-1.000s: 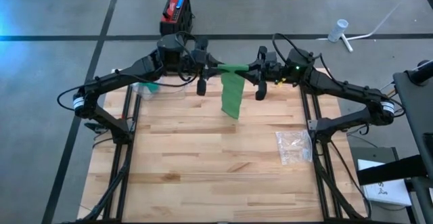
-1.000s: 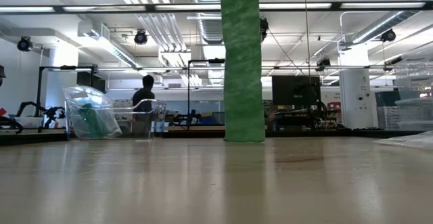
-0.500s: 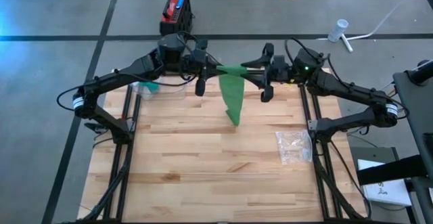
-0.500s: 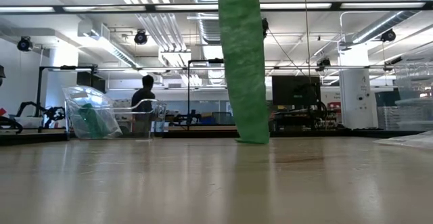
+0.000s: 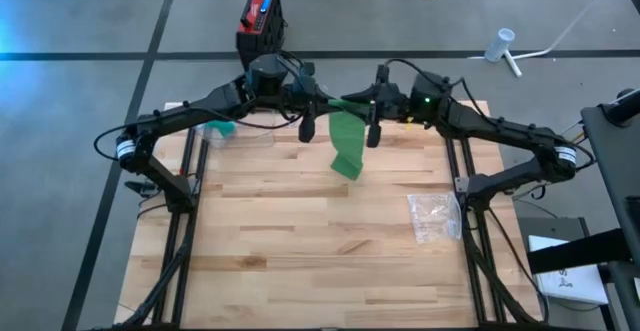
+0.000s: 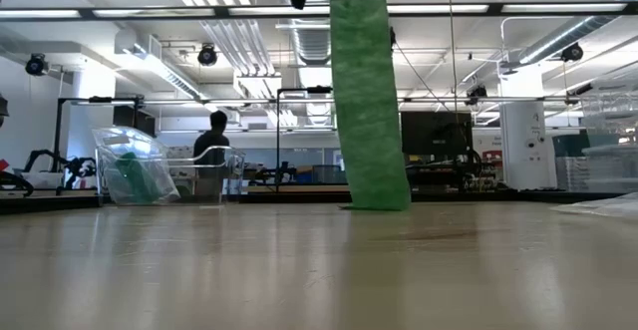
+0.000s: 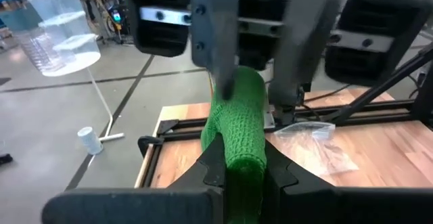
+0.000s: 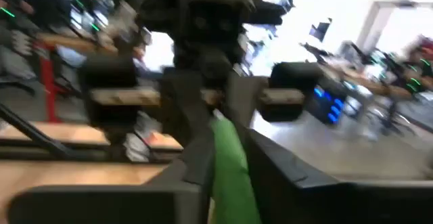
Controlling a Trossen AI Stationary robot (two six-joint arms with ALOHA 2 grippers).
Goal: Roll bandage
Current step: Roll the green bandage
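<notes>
The green bandage (image 5: 346,141) is held up over the table's far middle between my two grippers. Its rolled part (image 7: 238,126) lies level between them. A loose strip (image 6: 368,101) hangs down from the roll, and its lower end (image 6: 379,200) rests on the wooden table (image 5: 300,251). My left gripper (image 5: 322,103) comes in from the left and is shut on the roll. My right gripper (image 5: 360,104) faces it from the right, closing on the roll's other end. My left gripper pinches the roll's near end (image 7: 241,158) between its two fingers, coming in level from the table's left along the roll's axis. The roll is lifted clear. My right gripper has the roll's opposite end (image 8: 229,158) between its two fingers (image 7: 222,51), level from the table's right; the view is blurred.
A clear plastic container (image 5: 224,131) with green material stands at the table's far left. A clear plastic bag (image 5: 435,216) lies at the right. A red and black box (image 5: 260,16) sits on the floor beyond the far edge. The table's near half is bare wood.
My right gripper drew back a little toward the table's right edge, then came back toward my left gripper and turned about its own axis. Both grippers have sunk slightly. The hanging strip has swung, and its lower end has shifted a little along the table.
</notes>
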